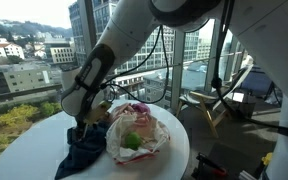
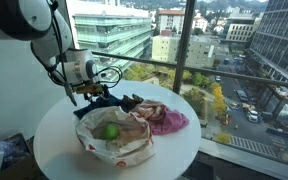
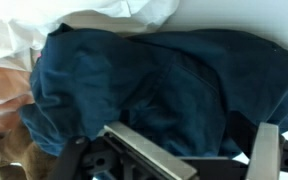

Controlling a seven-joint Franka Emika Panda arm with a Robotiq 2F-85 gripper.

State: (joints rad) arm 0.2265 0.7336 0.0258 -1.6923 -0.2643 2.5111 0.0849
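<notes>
A crumpled dark blue cloth (image 3: 154, 80) fills the wrist view and lies on the round white table (image 2: 59, 160). My gripper (image 3: 204, 150) is open just above it, with one grey finger (image 3: 144, 155) on either side of a fold of the cloth. In both exterior views the gripper (image 1: 84, 125) (image 2: 84, 92) points down onto the blue cloth (image 1: 82, 152) (image 2: 106, 98) near the table's edge. Whether the fingertips touch the cloth is hidden.
Next to the blue cloth lies a white plastic bag with red print (image 1: 144, 130) (image 2: 119, 145) with a green round fruit (image 1: 131, 142) (image 2: 111, 131) in it. A pink cloth (image 2: 166, 118) lies beyond. Large windows stand close behind the table.
</notes>
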